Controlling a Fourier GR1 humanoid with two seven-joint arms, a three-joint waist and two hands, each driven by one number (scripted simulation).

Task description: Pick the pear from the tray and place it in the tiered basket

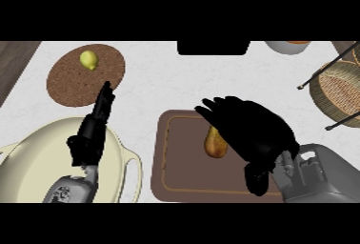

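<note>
Where pear (215, 142) lies: brown tray (184, 157).

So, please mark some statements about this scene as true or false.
1. The pear lies on the tray. True.
2. The right hand hovers at the pear, which is not lifted. True.
3. The lemon lies in the basket. False: it lies on the cork mat.
4. The left hand holds the pear. False: it rests open over the cream pot.
</note>
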